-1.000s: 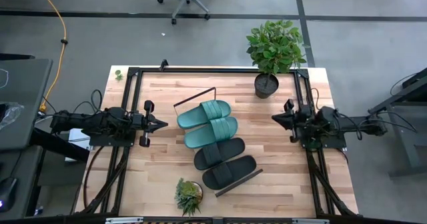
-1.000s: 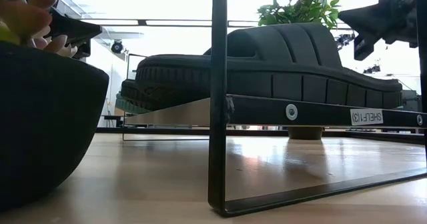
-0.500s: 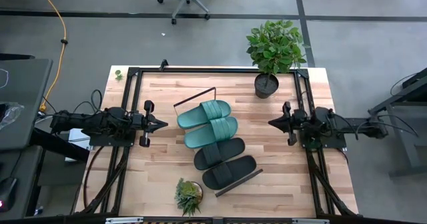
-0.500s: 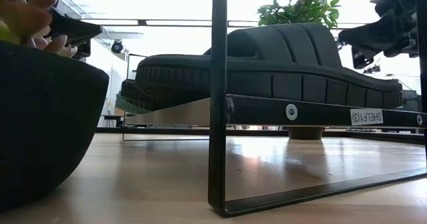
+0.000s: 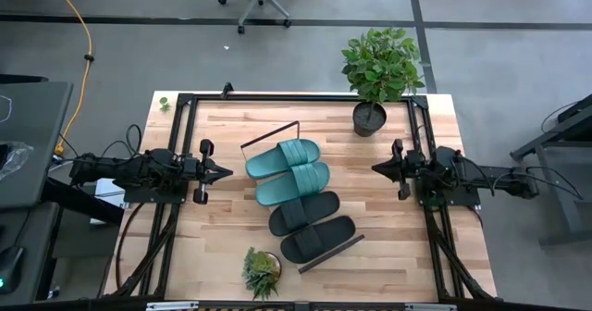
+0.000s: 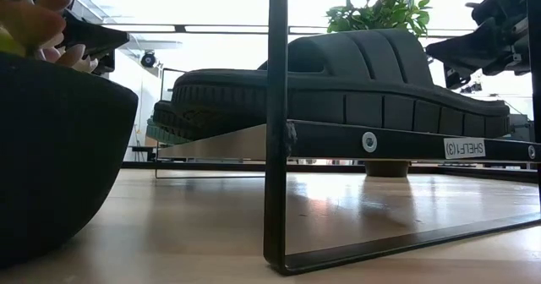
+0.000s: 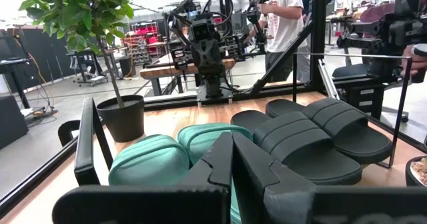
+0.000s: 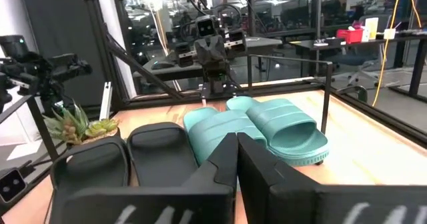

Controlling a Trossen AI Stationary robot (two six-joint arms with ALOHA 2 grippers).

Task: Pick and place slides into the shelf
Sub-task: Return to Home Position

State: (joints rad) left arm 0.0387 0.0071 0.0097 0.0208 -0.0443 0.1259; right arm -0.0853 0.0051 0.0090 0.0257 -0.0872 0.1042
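All four slides lie on the shelf [image 5: 332, 252], side by side in one row along its slanted board. The teal pair [image 5: 289, 170] is at the end nearer the large potted plant [image 5: 379, 70]. The black pair [image 5: 311, 226] is at the end nearer the small succulent [image 5: 262, 269].

Both arms are drawn back to opposite sides of the table [image 5: 388, 246], well apart from the shelf. The left gripper [image 5: 225, 172] and the right gripper [image 5: 377, 167] each have their fingers pressed together and hold nothing.

**Hazards**
- The board is tilted, so a jolt to the table or wire frame could probably send a slide creeping downslope.
- The outermost black slide lies closest to the shelf's end and is judged the most likely to drop.
- A sweep by either arm toward the centre could clip the upright wire frame; retracting straight back avoids this.

**View comparison**
- The high view alone shows the full row and both arms' clearance.
- The low view shows what the high view cannot: a black slide [image 6: 355, 73] seated flat above the labelled front rail [image 6: 406, 140].
- Each wrist view confirms finger closure, and the left wrist view also takes in a person [image 7: 287, 17] beyond the table.
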